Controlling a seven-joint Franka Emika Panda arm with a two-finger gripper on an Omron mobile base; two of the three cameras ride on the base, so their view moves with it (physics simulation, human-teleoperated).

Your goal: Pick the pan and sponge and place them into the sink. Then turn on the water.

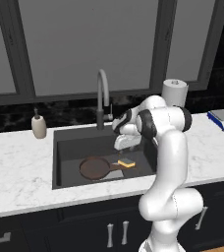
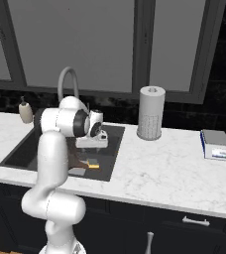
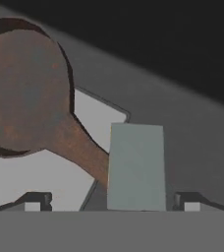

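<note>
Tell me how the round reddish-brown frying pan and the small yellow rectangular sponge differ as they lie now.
The round reddish-brown frying pan is circular with a long brown handle; the small yellow rectangular sponge is a blocky rectangle. The pan is much larger than the sponge. The pan is dull reddish-brown, the sponge bright yellow with a darker top. Both lie flat in the dark grey sink, the sponge by the handle's end.

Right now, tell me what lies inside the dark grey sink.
Inside the dark grey sink: the round reddish-brown pan, the small yellow sponge beside its handle, and a light grey bottom patch, partly covered by the pan.
</note>
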